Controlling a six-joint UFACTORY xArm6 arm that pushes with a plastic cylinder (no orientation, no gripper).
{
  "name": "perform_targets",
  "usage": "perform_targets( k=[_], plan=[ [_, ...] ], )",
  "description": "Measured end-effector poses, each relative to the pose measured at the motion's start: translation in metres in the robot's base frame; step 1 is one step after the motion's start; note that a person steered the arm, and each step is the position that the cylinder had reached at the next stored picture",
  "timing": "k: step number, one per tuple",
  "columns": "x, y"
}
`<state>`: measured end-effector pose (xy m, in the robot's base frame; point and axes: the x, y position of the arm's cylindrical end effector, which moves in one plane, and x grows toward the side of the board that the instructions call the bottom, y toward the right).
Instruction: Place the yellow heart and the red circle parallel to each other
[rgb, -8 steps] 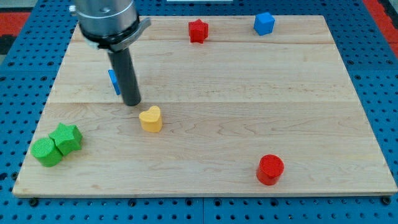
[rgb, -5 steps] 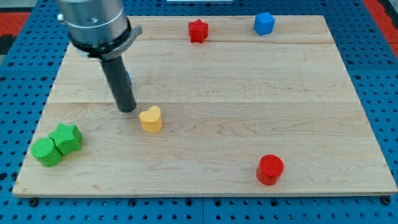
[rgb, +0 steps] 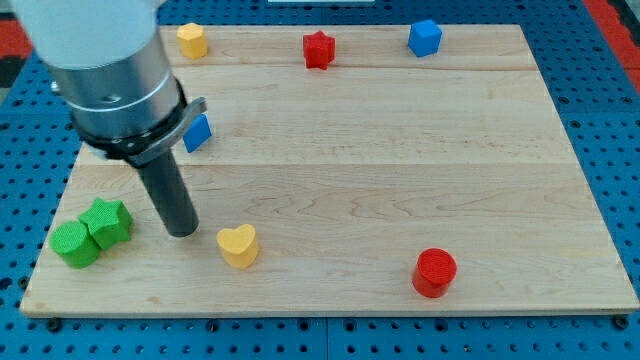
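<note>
The yellow heart (rgb: 238, 245) lies near the view's bottom, left of centre. The red circle (rgb: 435, 272) lies at the lower right, slightly lower than the heart. My tip (rgb: 183, 232) is on the board just left of the yellow heart, a small gap between them, and right of the green blocks.
A green circle (rgb: 75, 244) and a green star (rgb: 108, 222) touch each other at the lower left. A blue block (rgb: 199, 131) sits behind the rod. A second yellow block (rgb: 192, 40), a red star (rgb: 318, 49) and a blue cube (rgb: 424, 37) line the top edge.
My tip has moved toward the view's bottom and left. The yellow heart has moved toward the view's bottom. The arm no longer hides the top yellow block.
</note>
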<state>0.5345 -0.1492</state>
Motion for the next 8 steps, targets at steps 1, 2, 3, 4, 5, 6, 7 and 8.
perform_targets(
  k=[1, 2, 3, 4, 5, 6, 7, 8],
  plan=[
    [0.017, 0.069],
    [0.034, 0.069],
    [0.083, 0.034],
    [0.084, 0.057],
    [0.084, 0.109],
    [0.085, 0.121],
    [0.085, 0.121],
    [0.085, 0.122]
  ],
)
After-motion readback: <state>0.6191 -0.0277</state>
